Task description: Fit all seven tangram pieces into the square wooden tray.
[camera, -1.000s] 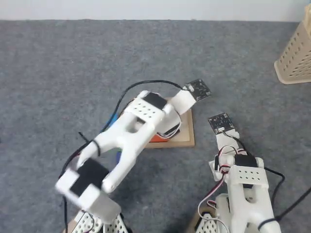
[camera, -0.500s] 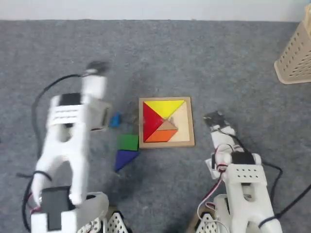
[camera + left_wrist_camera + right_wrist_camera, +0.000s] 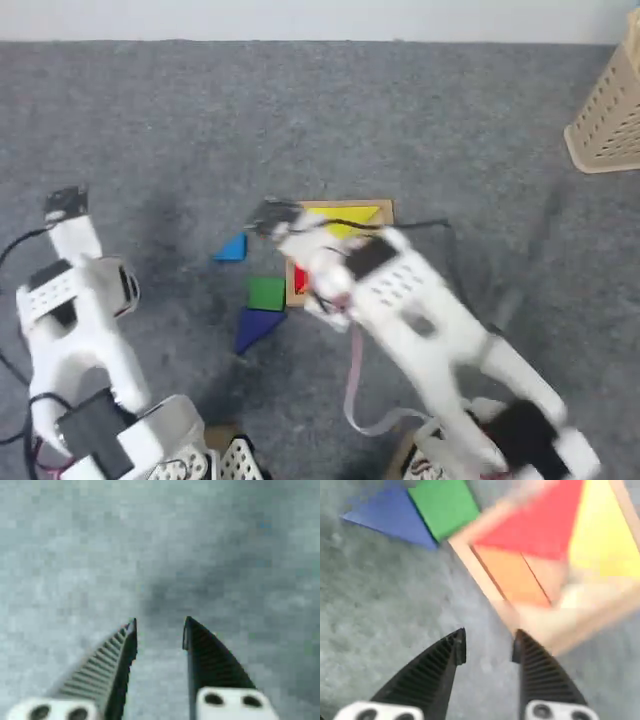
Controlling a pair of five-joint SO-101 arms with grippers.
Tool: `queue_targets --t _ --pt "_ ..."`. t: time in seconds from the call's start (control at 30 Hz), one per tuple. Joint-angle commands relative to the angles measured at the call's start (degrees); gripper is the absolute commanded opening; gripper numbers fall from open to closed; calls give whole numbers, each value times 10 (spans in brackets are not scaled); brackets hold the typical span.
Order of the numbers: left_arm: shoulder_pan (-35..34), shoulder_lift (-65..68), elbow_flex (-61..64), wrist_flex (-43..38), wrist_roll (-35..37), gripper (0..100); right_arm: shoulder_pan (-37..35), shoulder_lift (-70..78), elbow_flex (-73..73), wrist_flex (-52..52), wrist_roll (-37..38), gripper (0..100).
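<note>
The tray [image 3: 490, 587] lies on the grey carpet [image 3: 75, 540] with a red triangle [image 3: 535, 525], a yellow triangle [image 3: 600, 530] and an orange piece [image 3: 512, 577] already in it. Three pieces lie loose just beside its edge: a green square [image 3: 445, 507], a dark blue triangle [image 3: 390, 515] touching the square, and a small blue triangle [image 3: 232, 248] a little apart. The right gripper [image 3: 489, 640] hangs spread and empty over the carpet near a tray corner. The left gripper [image 3: 159, 630] is also parted and holds nothing, well away over bare carpet. The pieces look like thin, stiff painted wood, so probably light and smooth. They lie flat, so pinch across two opposite edges rather than a point, and start with the square, whose parallel sides suit that best.
</note>
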Motion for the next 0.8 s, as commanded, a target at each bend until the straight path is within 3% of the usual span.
queue_targets --t 0.0,0.23,0.53,0.77 --pt "-44 -25 35 -55 -18 152 -42 147 -177 22 79 227" --pt "-47 -25 51 -64 -33 152 -83 279 -305 0 137 261" --pt "-46 -25 51 -64 -33 152 -96 380 -313 -85 151 274" --pt "-46 -25 51 -65 -33 152 -98 406 -313 -89 151 274"
